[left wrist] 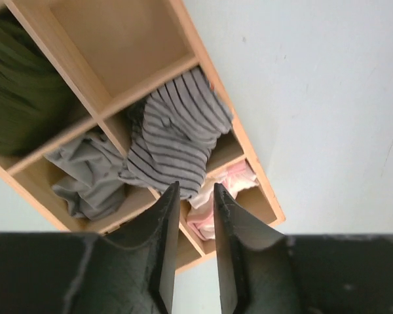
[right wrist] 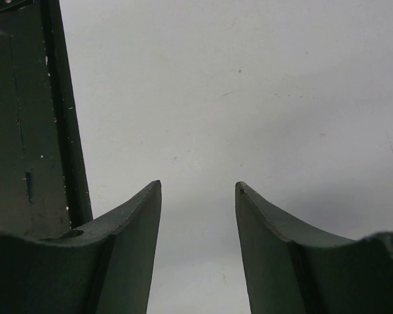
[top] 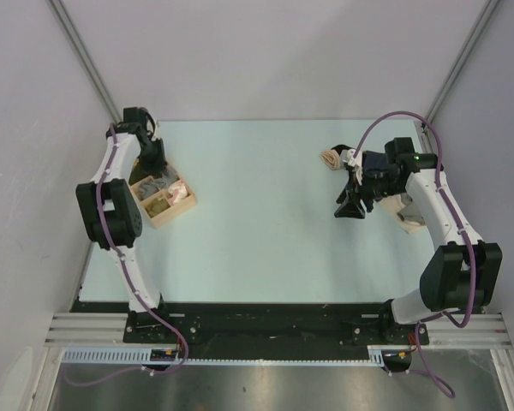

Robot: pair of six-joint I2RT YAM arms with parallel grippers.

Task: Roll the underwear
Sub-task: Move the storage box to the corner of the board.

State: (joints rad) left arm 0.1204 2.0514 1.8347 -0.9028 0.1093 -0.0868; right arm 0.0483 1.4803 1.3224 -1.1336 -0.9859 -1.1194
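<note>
The underwear (left wrist: 177,137), grey with fine dark stripes, lies bunched in one compartment of a wooden divided box (left wrist: 249,157) and spills over a divider. My left gripper (left wrist: 195,188) hovers just above its lower edge, jaws a narrow gap apart with nothing between them. In the top view the left gripper (top: 152,158) hangs over the far end of the box (top: 187,204). My right gripper (top: 349,205) stands open over bare table on the right, empty, and the right wrist view shows its fingers (right wrist: 198,185) with only table between them.
The box also holds a plain grey garment (left wrist: 85,173), an olive green one (left wrist: 19,98) and a pink one (left wrist: 226,183); one compartment (left wrist: 118,39) is empty. Beige cloth (top: 331,157) lies near the right arm. A dark bar (right wrist: 26,118) runs along the table's edge.
</note>
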